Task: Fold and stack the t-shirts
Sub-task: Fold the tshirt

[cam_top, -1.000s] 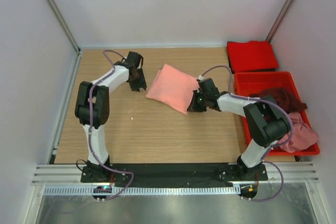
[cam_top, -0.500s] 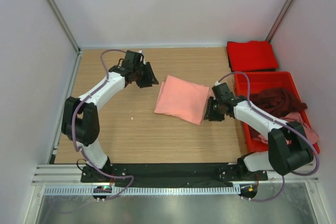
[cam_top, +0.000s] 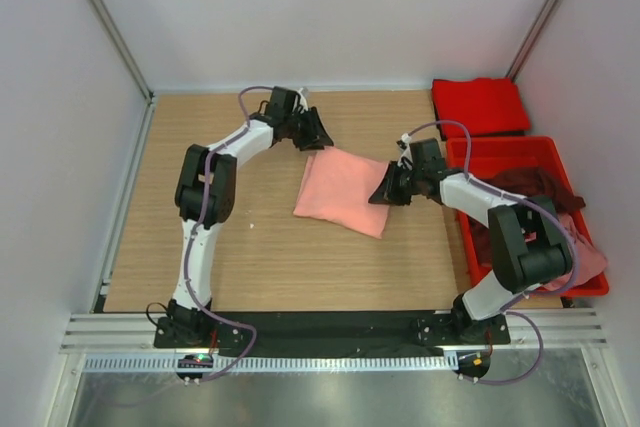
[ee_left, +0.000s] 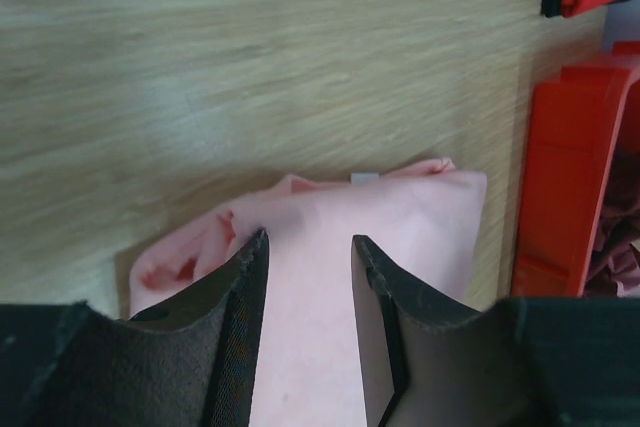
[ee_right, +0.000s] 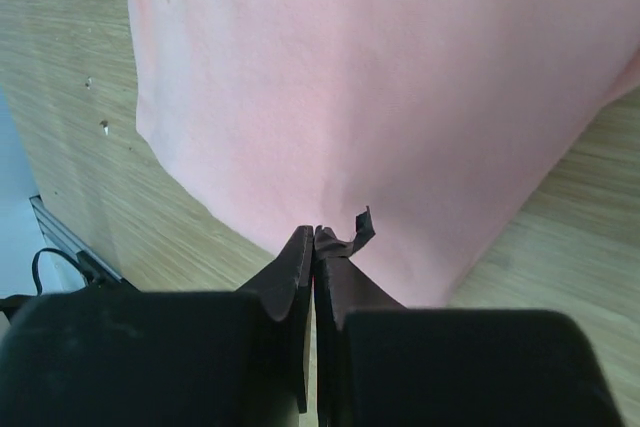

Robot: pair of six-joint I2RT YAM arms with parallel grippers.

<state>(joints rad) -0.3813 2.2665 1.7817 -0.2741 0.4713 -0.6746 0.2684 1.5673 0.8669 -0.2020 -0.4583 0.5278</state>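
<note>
While I watch from overhead, the left gripper [cam_top: 316, 139] sits at the far left corner of the folded salmon-pink cloth t-shirt [cam_top: 345, 190], which lies flat on the pale wooden tabletop [cam_top: 250, 247] between my two tools. Through the left wrist camera its two black fingers [ee_left: 245, 287] stand parted, with the pink cloth showing in the gap between them and running on ahead of the tips; nothing looks pinched, so I call that tool released. The right gripper [cam_top: 382, 195] is at the opposite, right-hand edge of the same shirt. In its wrist view the tips are pressed tightly together, the shirt spreads out just beyond them, and I cannot tell whether any cloth is nipped (a small ragged scrap of dark padding [ee_right: 358, 230] curls off one tip). Just behind the right gripper, beside its forearm, stands the rigid red plastic bin [cam_top: 500, 144], holding a crumpled dark maroon t-shirt [cam_top: 540, 187] and, nearer the arm's base, a bunched dusty pink t-shirt [cam_top: 585, 257]. Past the bin's far side, well apart from both tools, a bright red t-shirt [cam_top: 480, 105] lies folded flat
</note>
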